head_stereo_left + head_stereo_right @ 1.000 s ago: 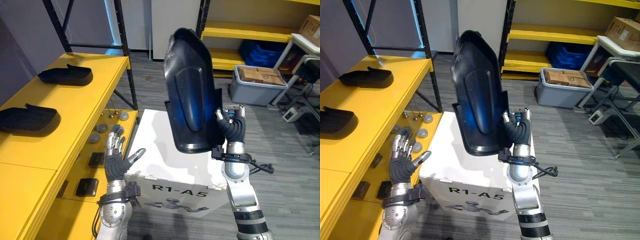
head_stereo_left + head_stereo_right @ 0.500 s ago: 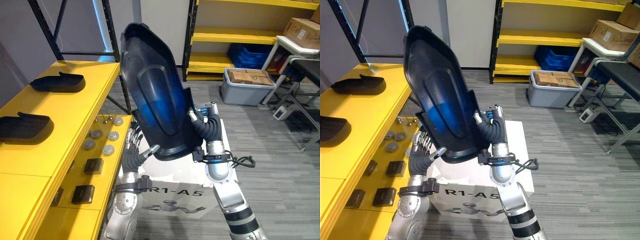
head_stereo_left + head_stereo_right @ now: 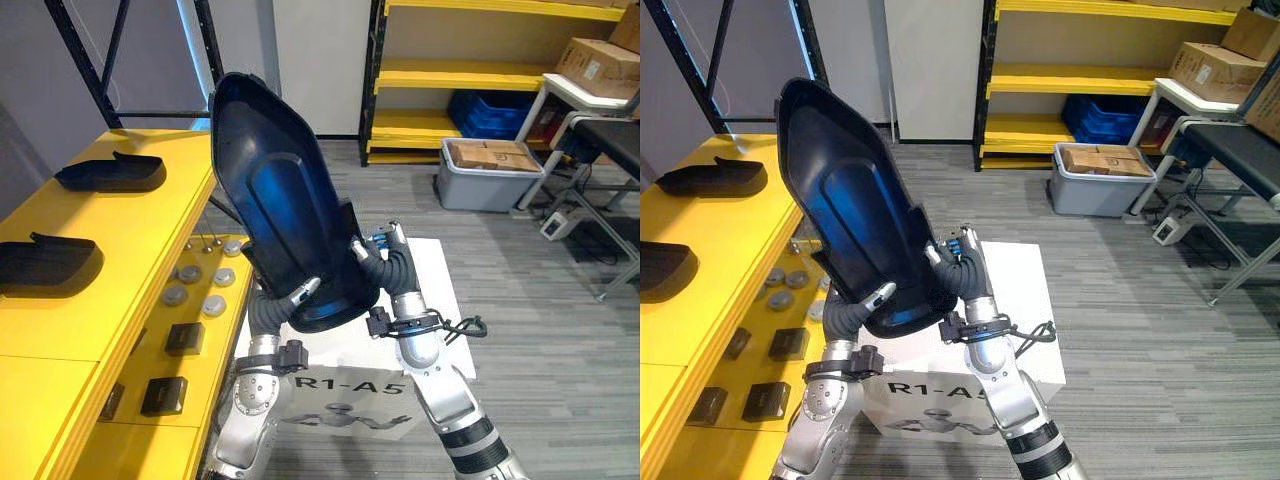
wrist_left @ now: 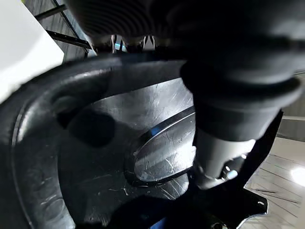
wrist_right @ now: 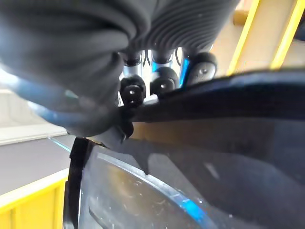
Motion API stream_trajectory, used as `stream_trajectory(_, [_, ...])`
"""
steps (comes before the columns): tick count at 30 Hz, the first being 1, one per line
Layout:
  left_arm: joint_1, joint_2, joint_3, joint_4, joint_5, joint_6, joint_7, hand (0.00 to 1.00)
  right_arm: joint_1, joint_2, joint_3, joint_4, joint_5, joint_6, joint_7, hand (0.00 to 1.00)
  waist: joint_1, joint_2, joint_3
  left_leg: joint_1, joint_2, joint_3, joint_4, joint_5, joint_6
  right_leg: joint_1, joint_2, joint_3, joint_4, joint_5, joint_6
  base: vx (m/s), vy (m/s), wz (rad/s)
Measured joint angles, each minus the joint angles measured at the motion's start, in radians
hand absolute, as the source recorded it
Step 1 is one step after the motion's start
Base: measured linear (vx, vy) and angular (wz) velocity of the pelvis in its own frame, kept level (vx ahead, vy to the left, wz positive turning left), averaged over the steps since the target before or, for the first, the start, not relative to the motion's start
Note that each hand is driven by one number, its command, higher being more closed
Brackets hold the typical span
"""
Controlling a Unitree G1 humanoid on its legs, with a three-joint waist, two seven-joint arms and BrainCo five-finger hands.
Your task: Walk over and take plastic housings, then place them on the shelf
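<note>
A large black plastic housing (image 3: 285, 230) stands upright and tilted in front of me, above a white box (image 3: 445, 300). My right hand (image 3: 385, 268) is shut on its right lower edge, with fingers (image 5: 162, 86) curled over the rim. My left hand (image 3: 272, 310) is closing on the lower left edge; its thumb (image 4: 214, 157) presses on the housing's face (image 4: 95, 157) and its fingers lie behind. Two smaller black housings (image 3: 110, 172) (image 3: 45, 262) lie on the yellow shelf (image 3: 130, 240) at the left.
Round parts and small black blocks (image 3: 190, 290) lie on the lower yellow ledge. Black rack posts (image 3: 85, 70) rise behind the shelf. A grey bin with a cardboard box (image 3: 485, 172), a blue crate (image 3: 490, 108) and a white table (image 3: 590, 100) stand at the back right.
My left hand has moved sideways to and begun closing on the housing's lower edge. The housing has swung left toward the yellow shelf. The camera has also shifted.
</note>
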Motion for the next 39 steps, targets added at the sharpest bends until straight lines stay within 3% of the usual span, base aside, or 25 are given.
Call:
stream_trajectory(6, [-0.001, 0.007, 0.055, 0.009, 0.000, 0.006, 0.007, 1.00, 0.039, -0.012, 0.046, 0.003, 0.016, -0.025, 0.018, 1.00, -0.007, -0.001, -0.004, 0.006, 0.000, 0.001, -0.003, 0.000, 0.000, 0.004, -0.001, 0.000, -0.001, 0.001, 0.001, 0.00, 0.000, 0.00])
stream_trajectory(7, [-0.001, 0.011, 0.060, 0.019, 0.000, 0.006, 0.007, 1.00, 0.040, -0.021, 0.054, 0.007, 0.015, -0.025, 0.021, 0.00, -0.008, 0.000, -0.009, 0.005, -0.001, 0.000, -0.003, 0.000, 0.000, 0.004, -0.001, 0.000, -0.001, 0.001, 0.001, 0.00, 0.000, 0.00])
stream_trajectory(19, [0.000, 0.014, 0.070, 0.037, 0.037, 0.034, -0.008, 1.00, 0.093, -0.040, 0.029, 0.034, 0.014, -0.044, 0.052, 0.00, -0.015, -0.001, -0.022, 0.007, 0.000, 0.001, -0.005, 0.000, 0.000, 0.006, -0.001, 0.000, -0.002, 0.001, 0.001, 0.00, 0.000, 0.00])
stream_trajectory(26, [0.026, -0.015, 0.085, -0.049, 0.154, 0.034, -0.056, 1.00, 0.172, -0.057, -0.099, -0.143, 0.076, -0.068, 0.120, 0.00, -0.022, -0.001, -0.022, 0.011, 0.000, 0.003, -0.007, 0.000, 0.000, 0.007, -0.001, 0.003, -0.001, 0.001, 0.001, 0.00, 0.000, 0.00])
stream_trajectory(29, [0.063, -0.030, 0.145, -0.051, 0.172, 0.032, -0.064, 1.00, 0.193, -0.031, -0.334, -0.226, 0.225, -0.084, 0.121, 0.00, -0.027, -0.001, -0.022, 0.012, 0.000, 0.005, -0.007, -0.002, 0.001, 0.007, 0.000, 0.005, 0.000, 0.000, 0.002, 0.00, 0.000, 0.00])
stream_trajectory(31, [0.122, -0.030, 0.214, -0.051, 0.171, 0.035, -0.064, 1.00, 0.214, -0.034, -0.561, -0.249, 0.355, -0.107, 0.119, 0.00, -0.034, -0.001, -0.022, 0.012, 0.001, 0.007, -0.007, -0.007, 0.000, 0.005, 0.000, 0.006, -0.001, -0.001, 0.003, 0.00, 0.000, -0.03])
stream_trajectory(35, [0.172, -0.029, 0.278, -0.063, 0.171, 0.035, -0.065, 1.00, 0.284, -0.039, -0.734, -0.244, 0.498, -0.121, 0.122, 0.00, -0.048, 0.000, -0.022, 0.000, 0.001, 0.010, -0.007, -0.010, 0.000, -0.007, 0.001, 0.008, -0.002, -0.002, 0.004, 0.00, 0.000, -0.02])
stream_trajectory(39, [0.209, -0.038, 0.283, -0.132, 0.174, 0.034, -0.090, 1.00, 0.357, -0.038, -0.833, -0.136, 0.518, -0.123, 0.123, 0.00, -0.051, 0.000, -0.022, -0.005, 0.001, 0.026, -0.005, -0.016, 0.001, -0.019, 0.000, 0.025, -0.002, -0.003, 0.005, 0.01, 0.006, -0.11])
